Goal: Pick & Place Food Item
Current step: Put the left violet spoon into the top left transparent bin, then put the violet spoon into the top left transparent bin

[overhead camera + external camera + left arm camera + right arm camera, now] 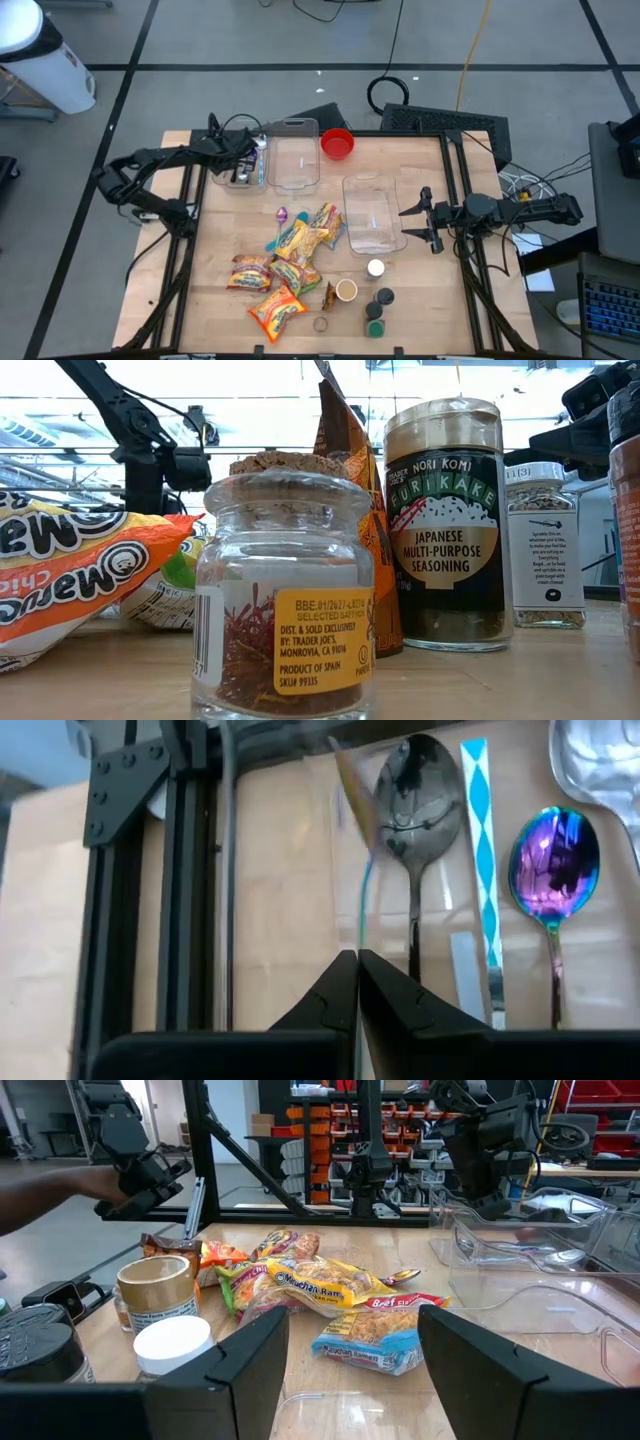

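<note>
Grey tiled floor (250,40) w/ dark seams, cables (395,92); red/orange storage racks (330,1125) beyond.

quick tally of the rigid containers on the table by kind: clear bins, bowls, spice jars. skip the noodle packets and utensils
Clear plastic rectangular bins: 3
Red round bowl: 1
Small spice jars and bottles: 6
Total: 10

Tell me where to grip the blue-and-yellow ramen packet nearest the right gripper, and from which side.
Probably from straight above, pinching across the narrow width near the middle of the blue-and-yellow ramen packet. It lies flat on the wooden table at the edge of the packet pile, so its side toward the open right gripper is free. The left gripper, shut, hovers over the spoons.
</note>
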Motion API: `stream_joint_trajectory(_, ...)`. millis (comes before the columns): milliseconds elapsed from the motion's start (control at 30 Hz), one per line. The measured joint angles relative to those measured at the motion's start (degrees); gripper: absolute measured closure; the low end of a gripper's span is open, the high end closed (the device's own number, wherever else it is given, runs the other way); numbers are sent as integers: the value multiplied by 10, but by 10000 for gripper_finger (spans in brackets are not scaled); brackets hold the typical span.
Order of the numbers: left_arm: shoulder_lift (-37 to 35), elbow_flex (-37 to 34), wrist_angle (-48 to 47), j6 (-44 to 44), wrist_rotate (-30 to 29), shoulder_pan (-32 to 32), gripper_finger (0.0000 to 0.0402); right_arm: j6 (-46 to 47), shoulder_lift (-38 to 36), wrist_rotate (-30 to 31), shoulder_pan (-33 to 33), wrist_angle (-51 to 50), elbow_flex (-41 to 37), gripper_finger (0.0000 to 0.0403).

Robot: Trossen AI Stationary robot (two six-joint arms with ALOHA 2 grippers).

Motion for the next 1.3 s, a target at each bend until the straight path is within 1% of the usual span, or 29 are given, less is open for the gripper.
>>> stream_joint_trajectory(67,0,0,0,-8,0,1,381,0,0,0,0,0,0,184)
stream_joint_trajectory(200,0,0,-1,3,0,0,381,0,0,0,0,0,0,184)
stream_joint_trajectory(300,-3,0,0,50,0,0,377,0,0,0,0,0,0,187)
stream_joint_trajectory(367,-14,0,0,78,0,0,367,0,0,0,0,0,0,187)
stream_joint_trajectory(433,-32,2,1,82,3,0,349,0,0,0,0,0,0,187)
stream_joint_trajectory(533,-63,8,-2,73,25,-5,310,0,0,0,0,0,0,184)
stream_joint_trajectory(633,-107,9,-1,89,48,-17,270,0,0,0,0,0,0,184)
stream_joint_trajectory(700,-144,9,11,101,76,-32,246,0,0,0,0,0,0,186)
stream_joint_trajectory(800,-202,9,44,111,149,-59,219,0,0,0,0,0,0,187)
stream_joint_trajectory(933,-274,10,93,120,248,-113,203,0,0,0,0,0,0,185)
stream_joint_trajectory(1033,-294,10,112,132,295,-174,202,0,0,0,0,0,0,184)
stream_joint_trajectory(1167,-292,10,116,155,315,-271,201,0,0,0,0,0,0,186)
stream_joint_trajectory(1300,-251,10,144,171,315,-372,201,0,0,0,0,0,0,187)
